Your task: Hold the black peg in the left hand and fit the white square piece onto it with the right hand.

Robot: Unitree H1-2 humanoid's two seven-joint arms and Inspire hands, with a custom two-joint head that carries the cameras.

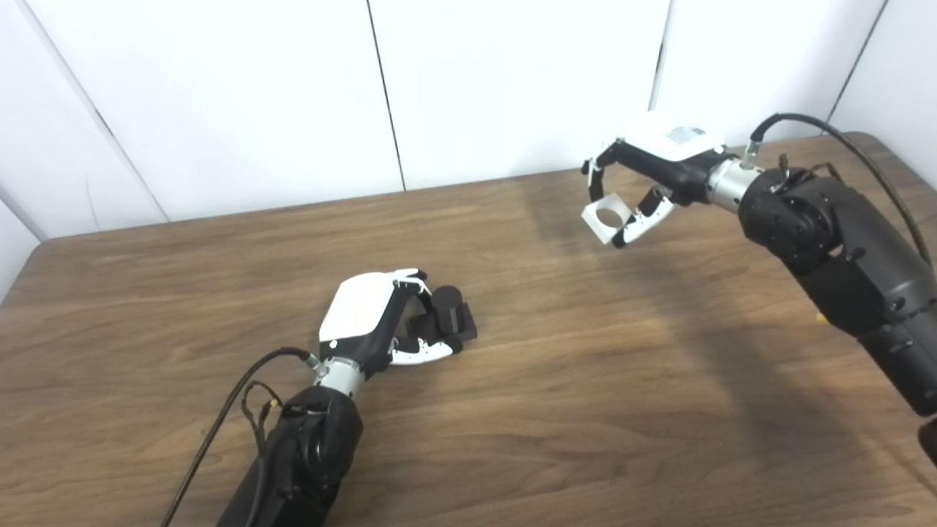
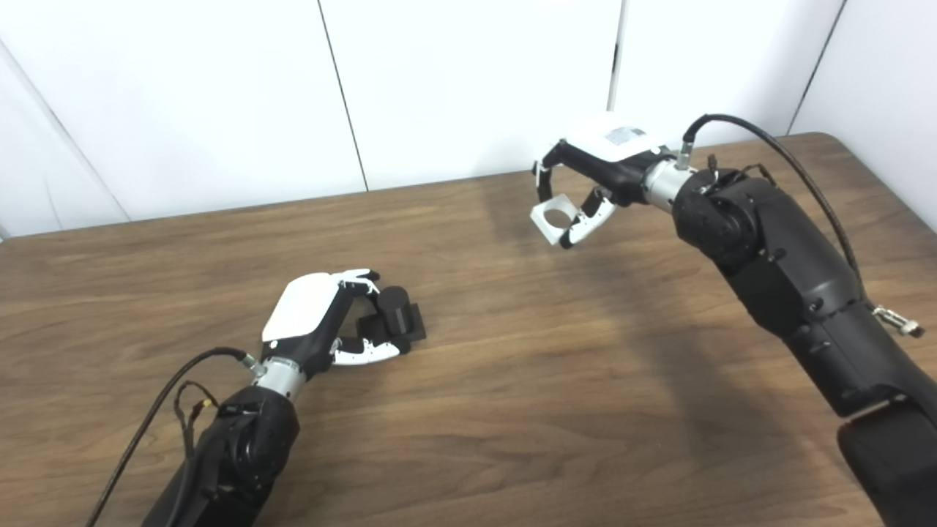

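The black peg (image 1: 448,309), a short cylinder on a square black base, rests on the wooden table (image 1: 556,410) left of centre. My left hand (image 1: 384,318) is wrapped around its base, fingers above and thumb below, so it is shut on the peg. The white square piece (image 1: 606,216), with a round hole through it, hangs above the far right of the table. My right hand (image 1: 644,179) is shut on it, pinching it between fingers and thumb. The piece is well to the right of the peg and farther back, not touching it.
White wall panels (image 1: 512,80) stand right behind the table's far edge. The table's rounded right corner (image 1: 878,143) lies behind my right forearm (image 1: 842,249). Black cables run along both forearms.
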